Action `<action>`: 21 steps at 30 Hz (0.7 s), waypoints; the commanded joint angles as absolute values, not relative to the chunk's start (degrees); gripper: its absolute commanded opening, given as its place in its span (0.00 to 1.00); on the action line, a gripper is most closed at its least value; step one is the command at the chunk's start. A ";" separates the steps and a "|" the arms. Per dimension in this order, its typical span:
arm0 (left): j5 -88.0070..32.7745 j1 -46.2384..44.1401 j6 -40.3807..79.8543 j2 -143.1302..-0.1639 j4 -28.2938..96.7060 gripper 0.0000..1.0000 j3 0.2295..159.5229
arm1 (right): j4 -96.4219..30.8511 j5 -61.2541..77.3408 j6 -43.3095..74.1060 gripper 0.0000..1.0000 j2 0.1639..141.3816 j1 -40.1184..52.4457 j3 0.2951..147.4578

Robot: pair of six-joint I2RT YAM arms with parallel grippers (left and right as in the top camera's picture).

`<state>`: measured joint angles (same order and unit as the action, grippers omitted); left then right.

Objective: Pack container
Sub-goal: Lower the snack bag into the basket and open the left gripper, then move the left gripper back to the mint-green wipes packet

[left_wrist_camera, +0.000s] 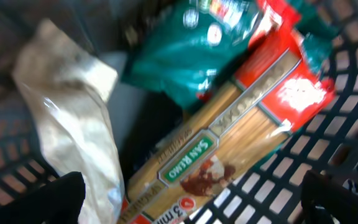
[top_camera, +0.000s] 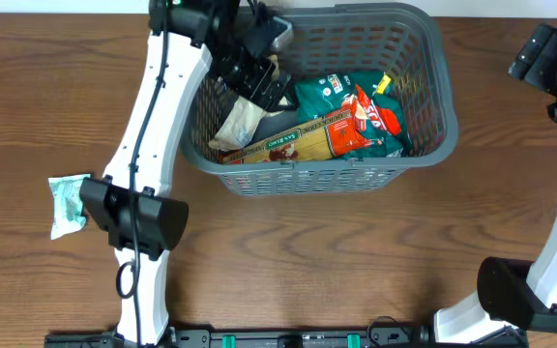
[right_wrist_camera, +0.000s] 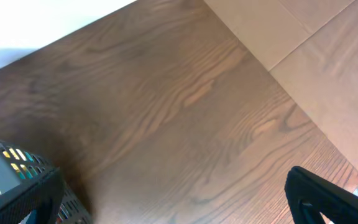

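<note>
Right, your container is a big dark grey plastic basket, rectangular, with slotted lattice sides and a rolled rim. It sits on the wooden table, directly under your left gripper and well off to the side of your right gripper.

Your left gripper hangs inside the basket's left end, pointing down at the load. In the left wrist view its two fingers sit at opposite lower corners of the picture, spread wide, with nothing between them; it is open and holding nothing. Just below it, on one side, lies a pale crinkled bag. Straight beneath, between the fingers, a long pasta packet lies along the basket's near wall. Beyond the pasta, farther from the gripper, you have a green packet and a red packet lying over it.

Your right gripper is raised over bare table outside the basket's right end. Both dark fingers show in its own camera, with a corner of the basket at the lower edge. Its jaws stand fully apart and it carries nothing.

A small pale packet lies on the table beside your left arm, well behind the left gripper and outside the basket.
</note>
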<state>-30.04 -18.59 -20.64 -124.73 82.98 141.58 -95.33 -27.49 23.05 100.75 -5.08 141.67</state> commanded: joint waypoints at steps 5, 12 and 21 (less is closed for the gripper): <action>-26.04 -16.05 -12.47 -113.03 77.49 0.99 144.64 | -95.42 -28.05 23.75 0.99 100.40 -5.28 142.19; -6.07 -10.41 -4.34 -104.47 79.11 0.99 144.62 | -95.44 -28.05 23.73 0.99 100.40 -5.28 142.19; 8.12 -1.21 6.85 -101.97 93.71 0.99 144.55 | -95.44 -28.05 23.75 0.99 100.40 -5.28 142.19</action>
<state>0.60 -3.46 0.64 -101.06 90.74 144.44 -95.33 -27.49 23.05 100.75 -5.08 141.67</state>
